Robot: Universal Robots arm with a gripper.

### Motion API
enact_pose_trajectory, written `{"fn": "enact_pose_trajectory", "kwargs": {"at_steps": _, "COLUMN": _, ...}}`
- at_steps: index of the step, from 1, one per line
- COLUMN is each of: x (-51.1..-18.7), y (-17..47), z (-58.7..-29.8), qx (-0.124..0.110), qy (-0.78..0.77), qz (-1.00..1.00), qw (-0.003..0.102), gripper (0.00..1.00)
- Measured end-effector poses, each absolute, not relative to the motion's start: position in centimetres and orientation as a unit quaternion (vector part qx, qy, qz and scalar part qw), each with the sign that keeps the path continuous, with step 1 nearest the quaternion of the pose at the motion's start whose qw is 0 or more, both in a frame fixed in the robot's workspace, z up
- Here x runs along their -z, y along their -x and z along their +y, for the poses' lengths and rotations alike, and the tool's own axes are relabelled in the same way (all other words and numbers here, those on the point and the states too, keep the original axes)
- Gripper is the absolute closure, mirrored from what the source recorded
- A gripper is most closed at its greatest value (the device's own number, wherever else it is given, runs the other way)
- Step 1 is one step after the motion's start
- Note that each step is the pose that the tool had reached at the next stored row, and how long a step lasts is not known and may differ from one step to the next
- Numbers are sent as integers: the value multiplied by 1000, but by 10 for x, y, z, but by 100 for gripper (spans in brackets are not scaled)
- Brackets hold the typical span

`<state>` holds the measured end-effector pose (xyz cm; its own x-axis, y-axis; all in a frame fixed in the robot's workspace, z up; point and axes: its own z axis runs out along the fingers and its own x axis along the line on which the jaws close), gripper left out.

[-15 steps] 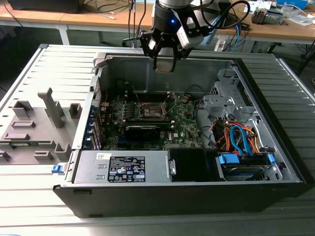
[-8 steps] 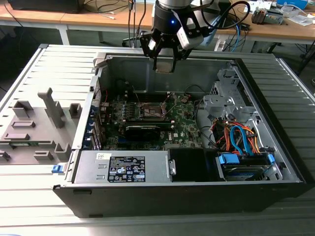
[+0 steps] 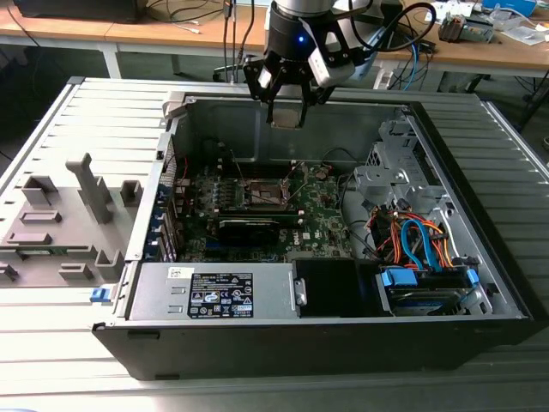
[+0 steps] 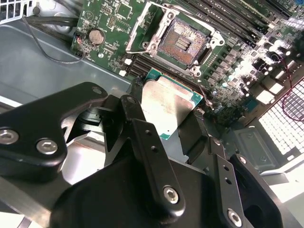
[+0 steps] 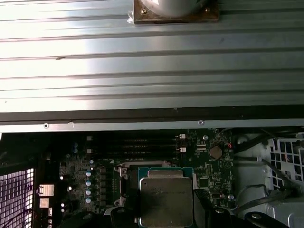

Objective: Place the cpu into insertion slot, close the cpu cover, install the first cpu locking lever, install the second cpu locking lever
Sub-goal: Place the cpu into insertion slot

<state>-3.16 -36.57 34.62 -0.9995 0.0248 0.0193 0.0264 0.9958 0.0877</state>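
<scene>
Open computer case, green motherboard, grey power supply, blue cables

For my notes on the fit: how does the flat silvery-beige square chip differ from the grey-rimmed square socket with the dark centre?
The flat silvery-beige square chip hangs in the gripper, off the green board; the grey-rimmed square socket sits fixed on it, empty. The chip's face is pale metal; the socket's centre is dark brownish-gold. Both are square.

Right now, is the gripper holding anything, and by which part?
The gripper holds the cpu, clamped by two opposite side edges, its metal face bare, above the motherboard.
</scene>
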Motion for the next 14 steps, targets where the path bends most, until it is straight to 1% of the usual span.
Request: {"fn": "enact_pose_trajectory", "kwargs": {"at_steps": 14, "x": -345, "y": 32, "z": -369, "qx": 44, "qy": 13, "qz": -999, "qw": 9, "gripper": 45}}
